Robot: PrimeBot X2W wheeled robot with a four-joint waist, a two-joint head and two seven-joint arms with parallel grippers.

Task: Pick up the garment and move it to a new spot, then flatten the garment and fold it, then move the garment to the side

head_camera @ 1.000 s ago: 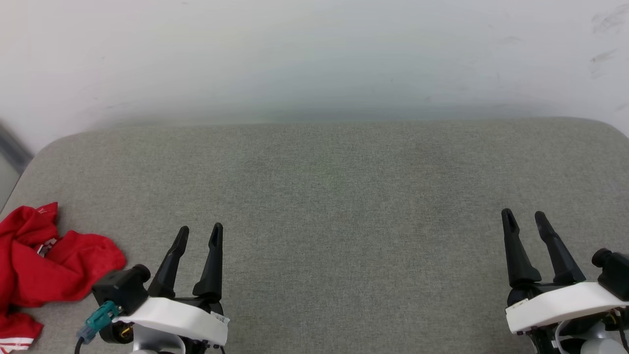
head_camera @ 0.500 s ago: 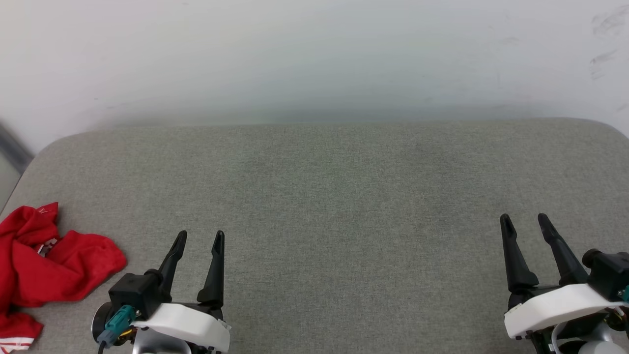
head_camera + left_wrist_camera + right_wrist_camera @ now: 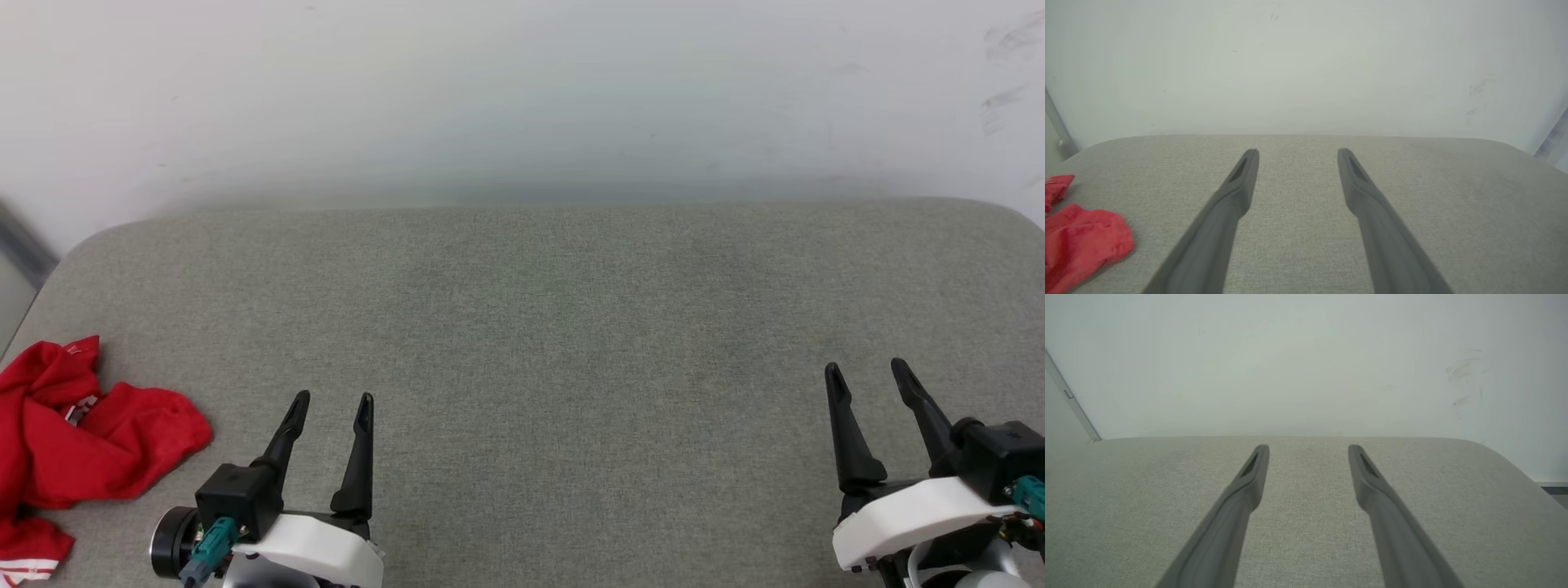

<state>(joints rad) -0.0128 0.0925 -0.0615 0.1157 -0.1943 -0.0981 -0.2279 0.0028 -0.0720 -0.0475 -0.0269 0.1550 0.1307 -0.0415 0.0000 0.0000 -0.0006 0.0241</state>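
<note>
Toward the near edge of the table (image 3: 571, 310), the left tool (image 3: 334, 398) and right tool (image 3: 864, 367) have been drawn back slightly; both are held spread, with nothing gripped. The garment (image 3: 90, 445) (red, crumpled) is seen lying at the left edge, near the front corner.

**Both grippers wide open, fingers pointing forward**

The left gripper (image 3: 334, 396) sits at the lower left of the head view. Its two long dark fingers (image 3: 357, 465) are spread apart and lean slightly right. The right gripper (image 3: 865, 367) sits at the lower right, jaws equally wide, its fingers leaning slightly left. Each rises from a white wrist shell (image 3: 314, 549), with a black camera block (image 3: 237, 496) and teal plug on its outer side. In both wrist views the fingers stand evenly parted.
</note>
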